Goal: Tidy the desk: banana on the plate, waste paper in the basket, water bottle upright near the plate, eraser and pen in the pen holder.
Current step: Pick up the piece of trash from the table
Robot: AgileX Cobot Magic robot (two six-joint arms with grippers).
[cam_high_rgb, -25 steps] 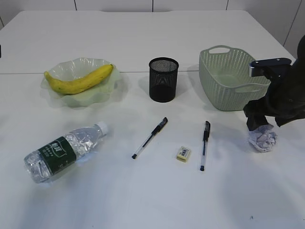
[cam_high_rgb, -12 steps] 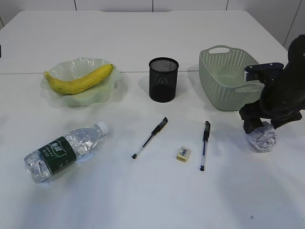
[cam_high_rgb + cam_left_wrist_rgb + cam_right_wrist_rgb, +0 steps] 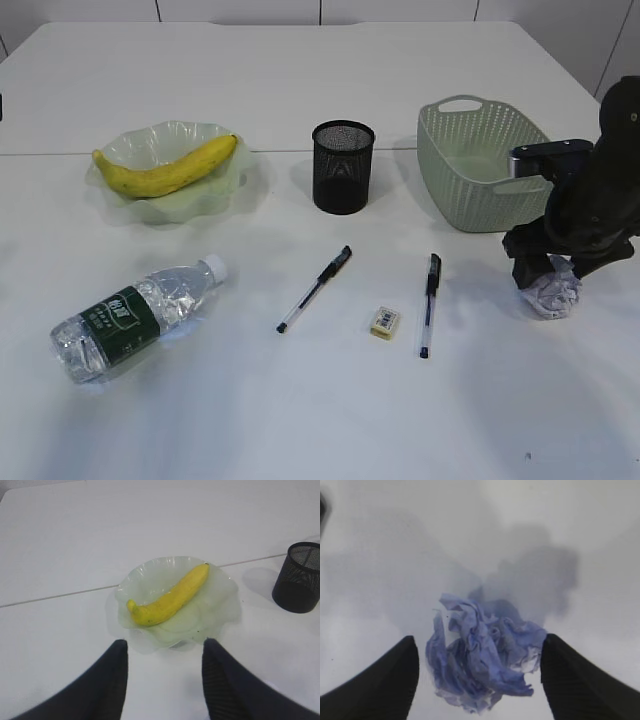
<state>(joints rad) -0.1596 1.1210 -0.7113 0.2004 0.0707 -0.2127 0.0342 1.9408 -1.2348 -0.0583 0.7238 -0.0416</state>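
water bottle (image 3: 135, 318): green label, white lettering unreadable | eraser (image 3: 385, 322): barcode sticker | left jaws: parted, empty | right jaws: spread around waste paper (image 3: 482, 657)

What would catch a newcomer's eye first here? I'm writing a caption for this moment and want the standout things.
Most striking is the dark right gripper at the table's right edge, its open fingers straddling the crumpled waste paper just in front of the green basket. Next, the yellow banana lying in the ruffled plate at the back left. In the left foreground the water bottle lies on its side.
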